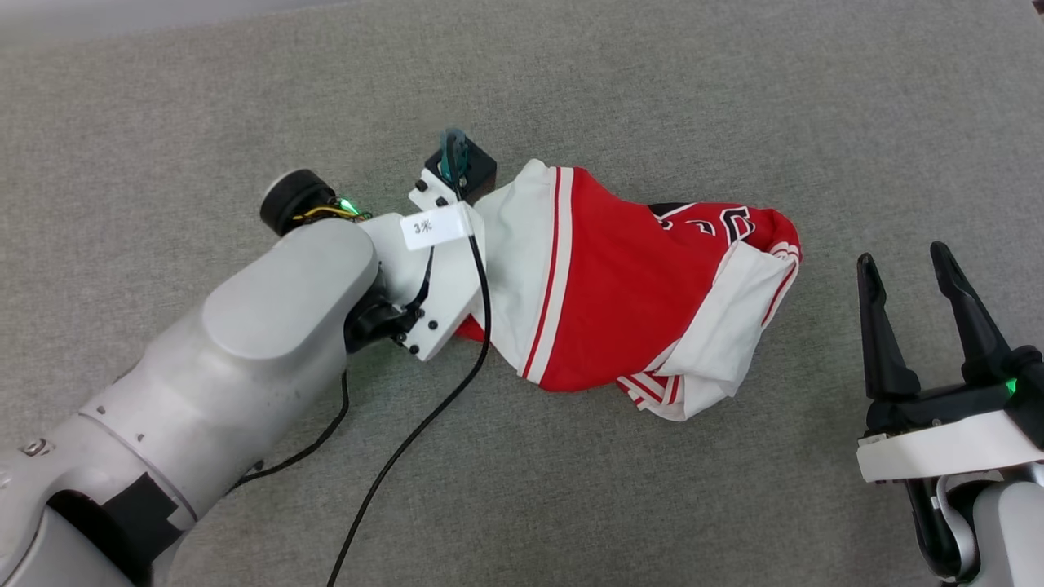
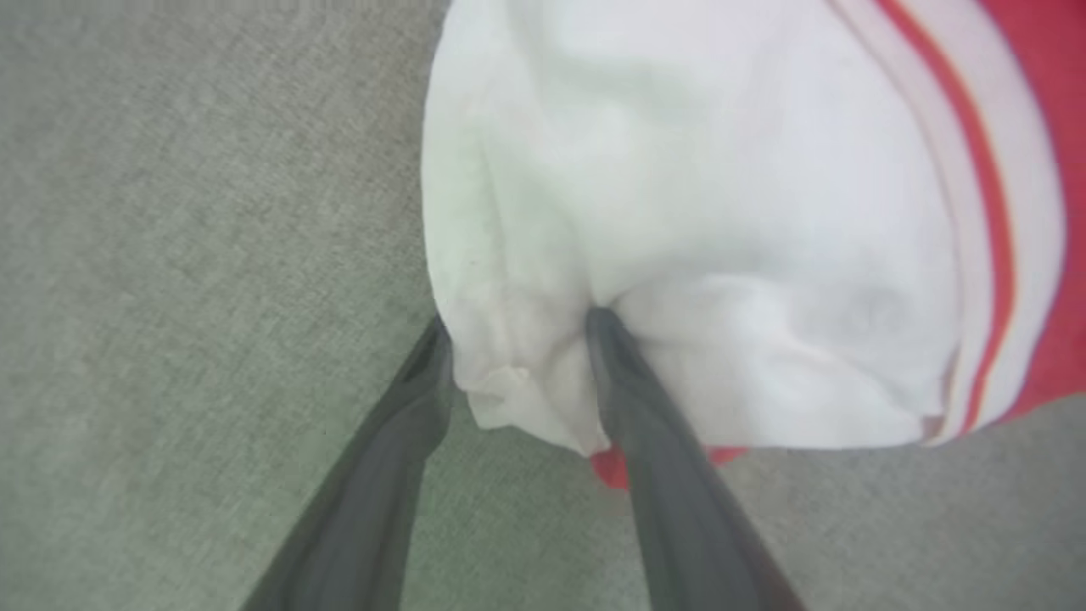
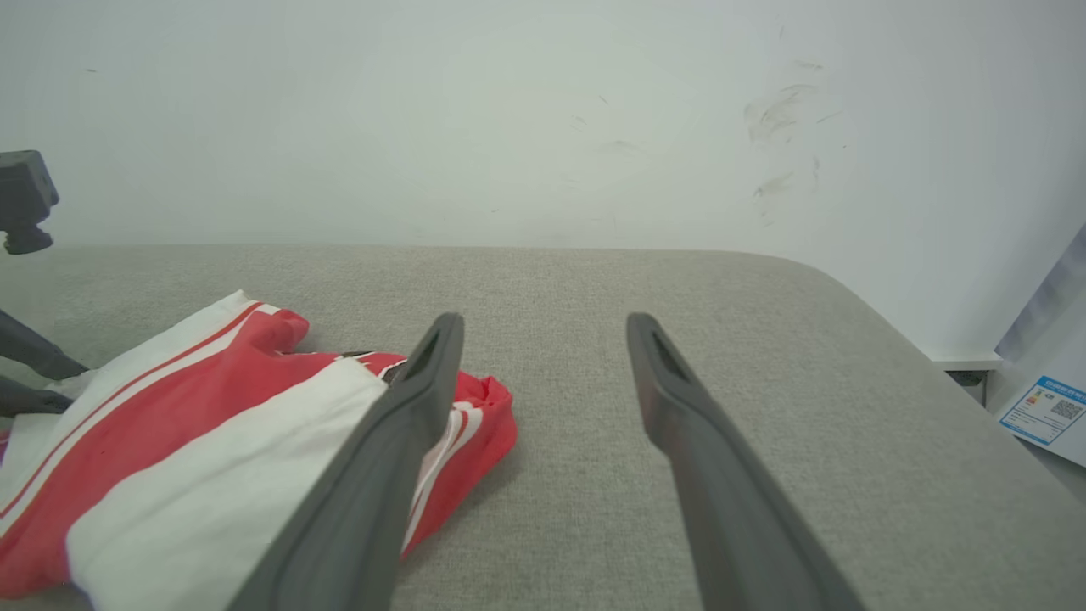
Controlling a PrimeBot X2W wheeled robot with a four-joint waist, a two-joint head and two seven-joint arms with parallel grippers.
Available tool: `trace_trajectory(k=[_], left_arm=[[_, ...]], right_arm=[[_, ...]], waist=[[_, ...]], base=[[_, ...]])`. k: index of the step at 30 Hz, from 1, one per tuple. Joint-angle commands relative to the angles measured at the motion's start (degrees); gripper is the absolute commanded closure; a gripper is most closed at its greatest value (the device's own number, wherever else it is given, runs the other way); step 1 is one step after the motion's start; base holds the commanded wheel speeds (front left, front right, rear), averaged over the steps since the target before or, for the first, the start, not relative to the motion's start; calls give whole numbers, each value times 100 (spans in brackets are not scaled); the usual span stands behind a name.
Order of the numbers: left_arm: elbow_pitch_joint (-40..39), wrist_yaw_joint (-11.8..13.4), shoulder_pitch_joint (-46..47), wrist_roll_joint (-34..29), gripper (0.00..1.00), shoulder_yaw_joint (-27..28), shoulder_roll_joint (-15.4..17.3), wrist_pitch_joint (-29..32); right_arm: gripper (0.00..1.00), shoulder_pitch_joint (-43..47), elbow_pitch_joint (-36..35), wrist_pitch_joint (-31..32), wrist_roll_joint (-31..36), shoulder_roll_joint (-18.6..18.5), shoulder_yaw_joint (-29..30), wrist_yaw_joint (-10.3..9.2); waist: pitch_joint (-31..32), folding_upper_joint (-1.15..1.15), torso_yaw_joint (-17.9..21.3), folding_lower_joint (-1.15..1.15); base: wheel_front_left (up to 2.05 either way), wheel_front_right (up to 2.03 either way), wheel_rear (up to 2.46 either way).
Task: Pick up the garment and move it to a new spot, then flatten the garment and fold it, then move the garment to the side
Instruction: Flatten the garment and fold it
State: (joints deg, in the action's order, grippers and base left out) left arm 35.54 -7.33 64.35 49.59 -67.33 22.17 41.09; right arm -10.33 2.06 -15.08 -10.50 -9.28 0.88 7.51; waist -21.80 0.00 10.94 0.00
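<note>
On grey upholstery (image 3: 594,280) by a white wall (image 3: 509,127), left gripper (image 2: 517,325) clamps the garment (image 1: 620,285), right gripper (image 1: 901,255) apart.

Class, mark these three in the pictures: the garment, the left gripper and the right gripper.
garment (image 1: 620,310): head view, on its red body panel.
left gripper (image 2: 517,327): left wrist view, midway between the tips of its jaws, over white cloth.
right gripper (image 1: 901,257): head view, the gap between the tips of its jaws.
</note>
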Motion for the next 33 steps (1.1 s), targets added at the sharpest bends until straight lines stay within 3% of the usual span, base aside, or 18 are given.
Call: trace_trajectory(k=[1, 7, 12, 23, 28, 33], left_arm=[[75, -12, -267, 55, 100, -181, 33, -83], [-141, -1, -87, 160, 100, 89, 204, -1557], [-457, 54, -386, 317, 100, 376, 579, -2269], [-800, 691, -1498, 838, 100, 689, 1643, -2446], [-496, 873, -1966, 1006, 100, 670, 1803, -2426], [-237, 898, -2248, 1086, 100, 665, 1712, -2622]], right_arm=[[0, -28, -2, -11, 42, 20, 3, -4], [0, 138, 54, -11, 93, -10, 23, -4], [0, 341, 56, -11, 105, -41, 101, -4], [0, 464, 83, -11, 67, -118, 9, -4], [0, 443, 96, -11, 55, -153, -35, -4], [0, 444, 126, -11, 53, -191, -58, -4]], waist=[[33, 0, -30, 0], [306, 0, -168, 0], [575, 0, -377, 0], [802, 0, -680, 0], [779, 0, -683, 0], [824, 0, -680, 0]], base=[[0, 0, 0], [0, 0, 0], [0, 0, 0], [0, 0, 0], [0, 0, 0], [0, 0, 0]])
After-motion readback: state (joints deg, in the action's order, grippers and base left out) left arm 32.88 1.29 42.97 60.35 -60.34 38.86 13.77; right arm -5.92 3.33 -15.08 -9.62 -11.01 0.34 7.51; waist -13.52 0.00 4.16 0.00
